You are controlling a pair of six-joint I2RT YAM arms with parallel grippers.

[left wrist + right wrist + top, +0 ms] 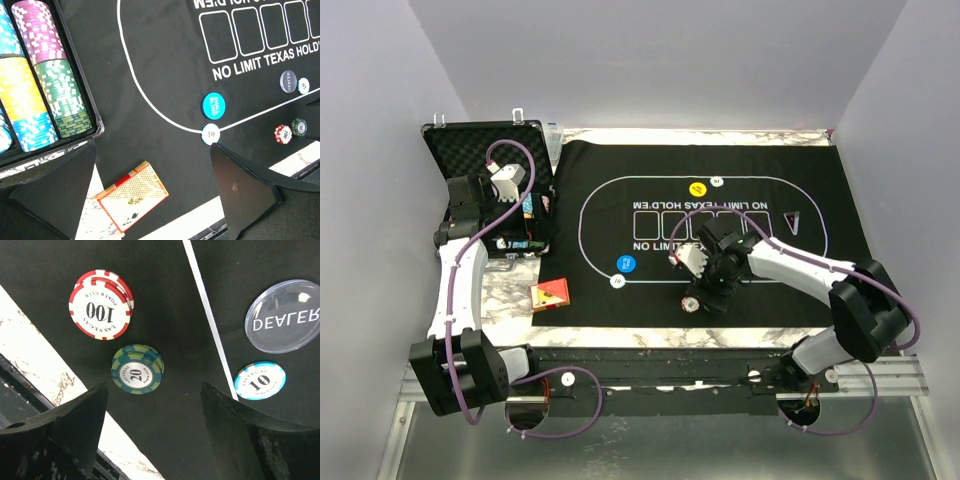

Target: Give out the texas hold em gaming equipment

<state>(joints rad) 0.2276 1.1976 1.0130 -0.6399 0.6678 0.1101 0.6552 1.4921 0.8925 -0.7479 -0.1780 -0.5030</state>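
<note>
Black fingers of my right gripper [154,395] stand apart, released, with nothing between them. Just beyond lies a short green stack of round chips marked 20 [137,369], and a red-and-white stack marked 100 [100,305] sits near it on the black felt mat [165,300]. Across the white line I see a blue-edged 10 chip [259,381] and a clear dealer disc [283,316]. The red-orange card box [132,200] straddles the mat's edge. My left gripper [152,145] hangs wide open and empty over the black foam-lined case [470,150].
</note>
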